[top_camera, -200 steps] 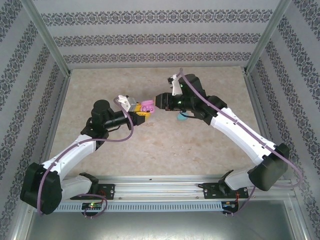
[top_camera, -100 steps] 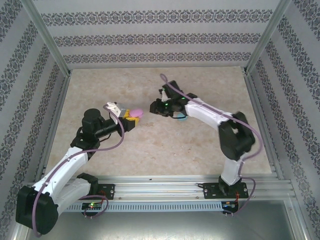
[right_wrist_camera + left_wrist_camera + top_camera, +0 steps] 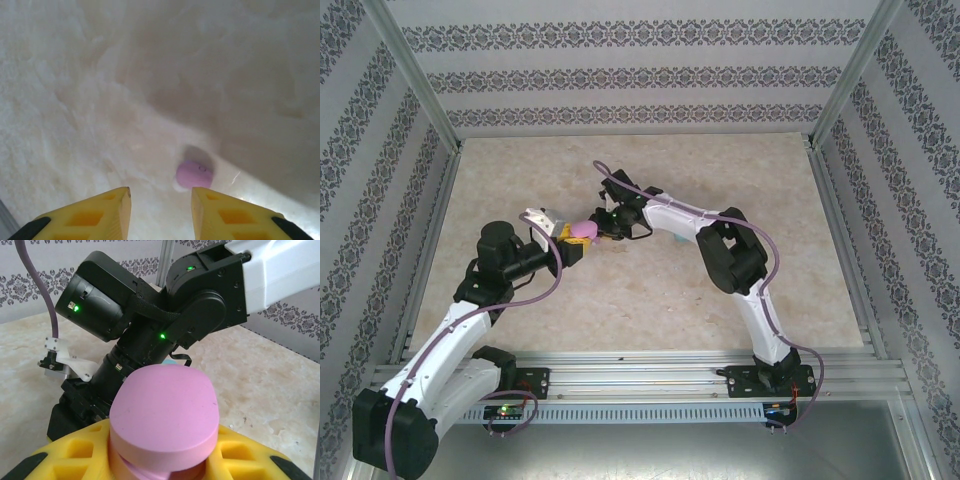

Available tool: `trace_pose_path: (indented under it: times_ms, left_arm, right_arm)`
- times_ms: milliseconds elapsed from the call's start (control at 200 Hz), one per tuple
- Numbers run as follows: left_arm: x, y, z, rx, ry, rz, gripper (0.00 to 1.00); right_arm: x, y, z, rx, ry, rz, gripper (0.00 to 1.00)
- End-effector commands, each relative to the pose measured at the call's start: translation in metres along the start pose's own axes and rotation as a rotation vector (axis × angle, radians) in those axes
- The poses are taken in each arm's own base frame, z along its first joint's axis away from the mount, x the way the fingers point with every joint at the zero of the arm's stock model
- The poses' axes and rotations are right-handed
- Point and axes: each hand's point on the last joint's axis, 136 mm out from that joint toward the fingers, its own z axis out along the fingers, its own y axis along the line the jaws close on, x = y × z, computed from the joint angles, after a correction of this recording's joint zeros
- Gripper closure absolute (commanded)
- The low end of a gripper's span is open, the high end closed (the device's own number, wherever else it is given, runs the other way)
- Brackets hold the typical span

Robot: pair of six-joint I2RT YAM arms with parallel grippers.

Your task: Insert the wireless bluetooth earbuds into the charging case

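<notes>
Left gripper (image 3: 162, 460): clamped on the pink charging case (image 3: 165, 410), one yellow finger (image 3: 75, 452) on each side of its lower half; held clear of the table.
Case lid: apparently down, with a seam visible under the upper slab; sockets hidden.
Right gripper (image 3: 160, 194): jaws apart with nothing between them; pointed down, low over the table (image 3: 75, 75).
Pink earbud (image 3: 194, 173): alone on the table, just beyond the right gripper's fingertips and closer to one finger than to the centre of the gap.
Arms, overhead view: right gripper just beside the held case, near mid-table.
Handling (judged): very light, rigid, smooth and rounded; likely to roll or pop out of an off-centre pinch.
Hold (judged): to be across the widest part of the bud, fingers straddling it evenly, tips almost at the table surface.
Force (judged): gentle, enough to lift without ejecting the bud.
Caution (judged): gap to be centred over the bud before closing.
</notes>
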Motion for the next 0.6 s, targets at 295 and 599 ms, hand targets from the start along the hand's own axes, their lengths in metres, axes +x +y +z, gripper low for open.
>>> trace_pose_path:
  times_ms: [295,599]
  left_arm:
    - [0.003,0.001,-0.001,0.011,-0.001,0.004,0.75]
    - [0.002,-0.001,-0.005,0.013,-0.005,0.015,0.74]
  right_arm:
    - [0.015,-0.016,0.011,0.181,0.047,0.040,0.56]
    - [0.016,-0.008,0.028,0.189,0.076,0.026,0.54]
